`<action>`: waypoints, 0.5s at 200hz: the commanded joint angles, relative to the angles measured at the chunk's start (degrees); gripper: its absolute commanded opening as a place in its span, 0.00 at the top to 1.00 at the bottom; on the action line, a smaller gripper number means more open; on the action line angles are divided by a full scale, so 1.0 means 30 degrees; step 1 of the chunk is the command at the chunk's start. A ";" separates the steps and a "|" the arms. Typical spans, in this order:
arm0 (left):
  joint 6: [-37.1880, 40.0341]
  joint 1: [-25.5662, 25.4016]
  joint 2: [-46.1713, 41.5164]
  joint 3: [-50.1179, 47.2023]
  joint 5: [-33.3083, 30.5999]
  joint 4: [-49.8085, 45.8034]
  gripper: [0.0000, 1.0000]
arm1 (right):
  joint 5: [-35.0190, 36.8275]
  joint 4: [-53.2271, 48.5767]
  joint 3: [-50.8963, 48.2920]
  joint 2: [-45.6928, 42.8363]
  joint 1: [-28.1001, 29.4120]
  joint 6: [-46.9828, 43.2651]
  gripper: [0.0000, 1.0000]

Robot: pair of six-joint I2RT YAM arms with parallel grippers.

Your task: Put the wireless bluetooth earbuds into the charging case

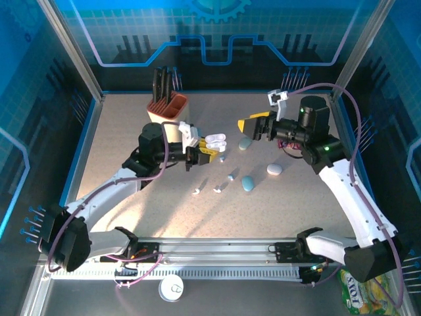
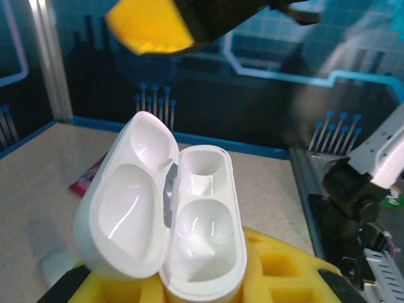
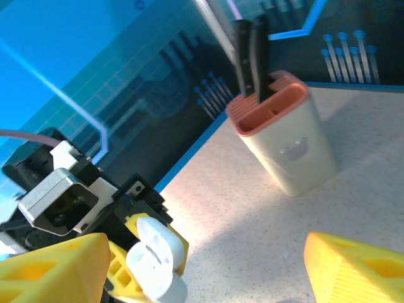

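A white charging case (image 1: 215, 140) is pinched in my left gripper (image 1: 205, 154), held above the table with its lid swung open. In the left wrist view the case (image 2: 189, 221) fills the middle, both wells empty, lid on the left, and my left gripper (image 2: 202, 287) is shut on its lower end. Several tiny white stemmed earbuds (image 1: 230, 176) lie loose on the table below and right of it. My right gripper (image 1: 253, 125) hovers open just right of the case. In the right wrist view the right gripper (image 3: 202, 278) is open and empty, with the case (image 3: 154, 259) at lower left.
A cream and salmon holder (image 1: 168, 105) with dark tools stands at the back left, also the holder (image 3: 284, 139). Two blue pebble cases (image 1: 248, 183) and a pale one (image 1: 274, 170) lie on the table right of centre. A snack bag (image 1: 358, 293) sits off the near right corner.
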 commanded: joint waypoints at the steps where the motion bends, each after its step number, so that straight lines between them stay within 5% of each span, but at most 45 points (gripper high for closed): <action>1: -0.0257 0.1168 -0.0908 -0.1005 -0.0119 0.0875 0.85 | 0.2362 -0.2261 -0.0501 0.0527 -0.0098 0.0583 0.21; 55: -0.2233 0.4684 -0.2087 -0.3331 -0.0210 0.2715 0.83 | 0.4660 -0.5483 -0.1506 0.3630 0.2752 0.1256 0.28; 100: -0.2417 0.6002 -0.2747 -0.3686 -0.0329 0.2757 0.85 | 0.3443 -0.8163 -0.0745 0.8072 0.4788 0.3481 0.41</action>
